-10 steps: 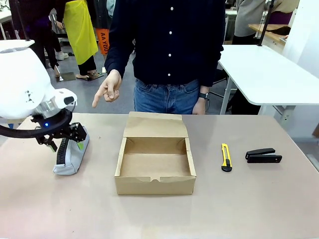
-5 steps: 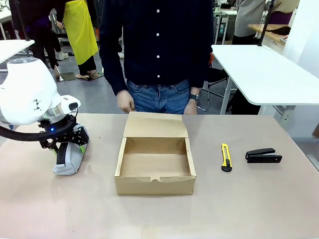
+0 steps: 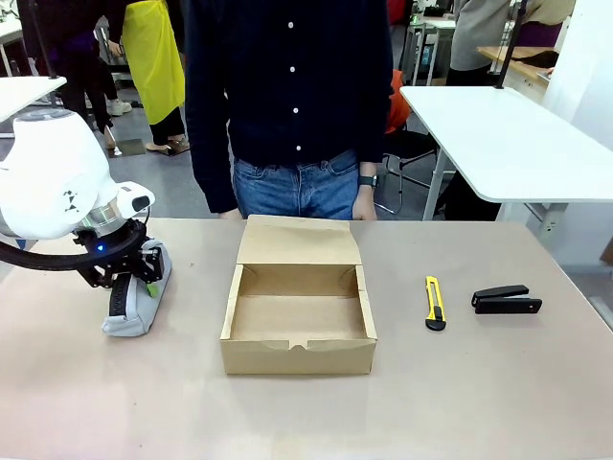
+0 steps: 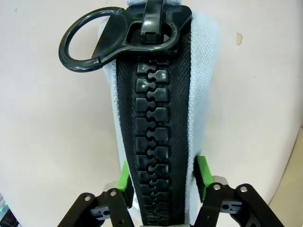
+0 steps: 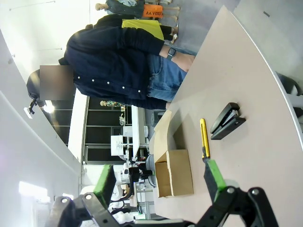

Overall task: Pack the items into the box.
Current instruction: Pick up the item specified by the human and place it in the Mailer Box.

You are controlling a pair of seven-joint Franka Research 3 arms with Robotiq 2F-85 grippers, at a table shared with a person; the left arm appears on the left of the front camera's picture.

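Grey pouch (image 3: 134,311) lies near the table's (image 3: 479,402) left edge, zip uppermost; your left gripper (image 3: 134,278) comes down over it, green pads (image 4: 124,177) pressed against both sides, a narrow hold on the pouch; your right gripper (image 5: 159,179) hangs with fingers spread wide; the brown box (image 3: 297,355) sits mid-table, lid flap (image 3: 299,240) up; the black stapler (image 3: 506,300) lies toward the right edge, beside the yellow knife (image 3: 435,303).
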